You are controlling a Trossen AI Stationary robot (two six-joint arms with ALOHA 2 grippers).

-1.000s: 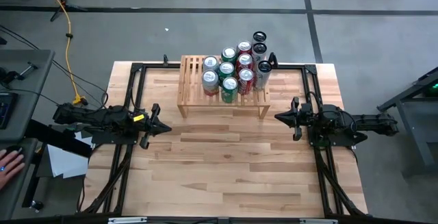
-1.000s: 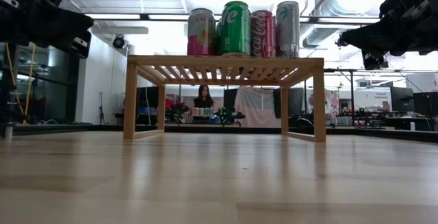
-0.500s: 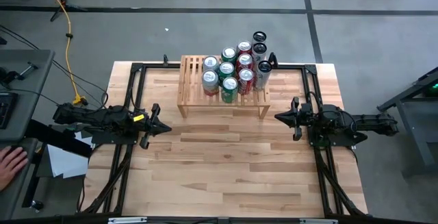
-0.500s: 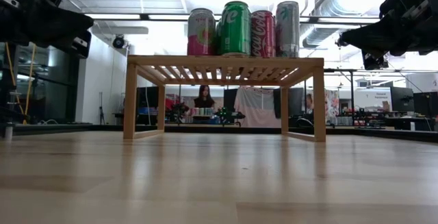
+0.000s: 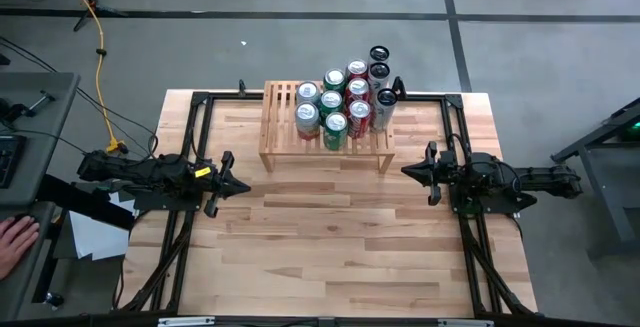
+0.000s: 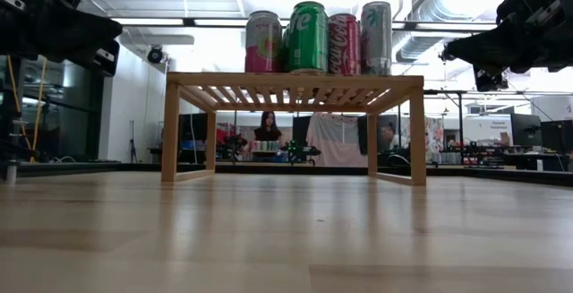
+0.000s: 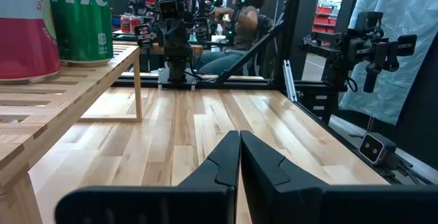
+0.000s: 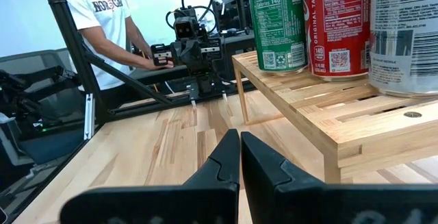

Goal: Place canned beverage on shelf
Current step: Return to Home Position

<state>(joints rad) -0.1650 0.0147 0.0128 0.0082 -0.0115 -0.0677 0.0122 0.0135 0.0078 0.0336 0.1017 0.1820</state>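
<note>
The low light-wood slatted shelf (image 5: 280,117) is standing at the far middle of the pale plank table (image 5: 330,247). Aluminium drink cans (image 5: 335,102) are standing in rows on its right half. The left gripper (image 5: 245,187) and right gripper (image 5: 404,171) are hanging nearer than the shelf, one to each side of it.

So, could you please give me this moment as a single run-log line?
left gripper: shut, empty, at left side | right gripper: shut, empty, at right side | shelf: cans clustered on right part

Pale matt wooden shelf (image 5: 280,104), smooth faintly glossy plank table (image 5: 330,237) — shiny printed metal cans (image 5: 335,102).
</note>
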